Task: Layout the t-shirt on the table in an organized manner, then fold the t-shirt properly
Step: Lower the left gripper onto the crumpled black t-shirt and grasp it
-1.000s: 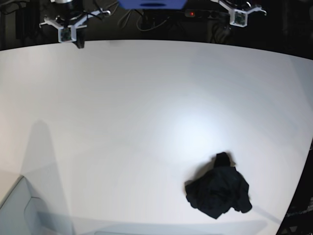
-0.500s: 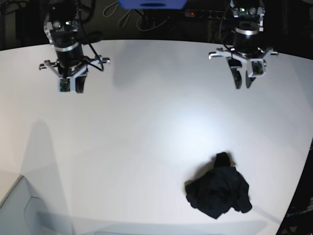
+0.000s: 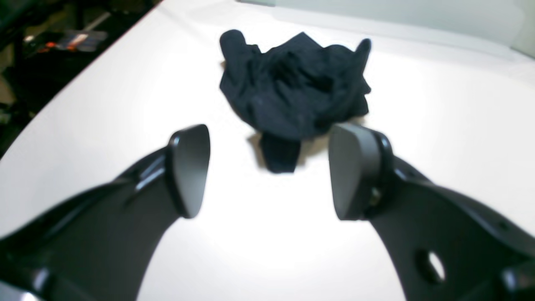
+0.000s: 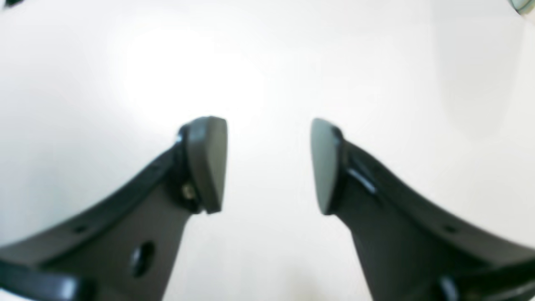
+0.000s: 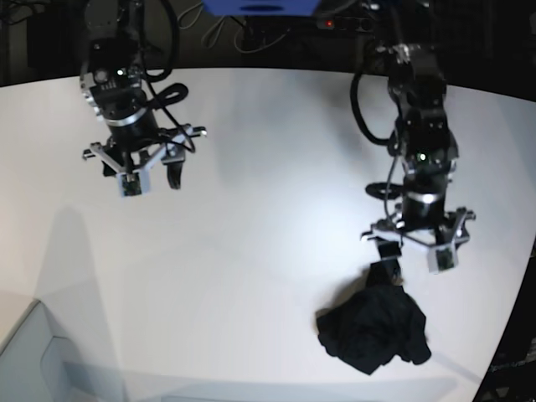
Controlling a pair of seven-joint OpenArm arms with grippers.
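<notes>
The black t-shirt point(image 5: 373, 331) lies crumpled in a heap on the white table point(image 5: 251, 251), near its front right edge. No printed graphic shows. My left gripper point(image 5: 410, 268) hangs open and empty just behind the heap, over a tongue of cloth that sticks out. In the left wrist view the t-shirt point(image 3: 296, 92) lies just beyond the open left gripper point(image 3: 267, 175). My right gripper point(image 5: 142, 174) is open and empty over bare table at the far left. The right wrist view shows the right gripper point(image 4: 269, 163) with only white table point(image 4: 125, 62) below it.
The table's curved right edge point(image 5: 521, 285) runs close to the t-shirt. A pale box corner point(image 5: 33, 360) sits at the front left. Dark floor with cables and a blue object point(image 5: 260, 7) lies beyond the far edge. Dark clutter point(image 3: 50, 46) shows off the table's side.
Both arms have come forward over the table. The left arm moved far toward the t-shirt and now hangs just behind it. The right arm moved forward and slightly toward the table's middle.
</notes>
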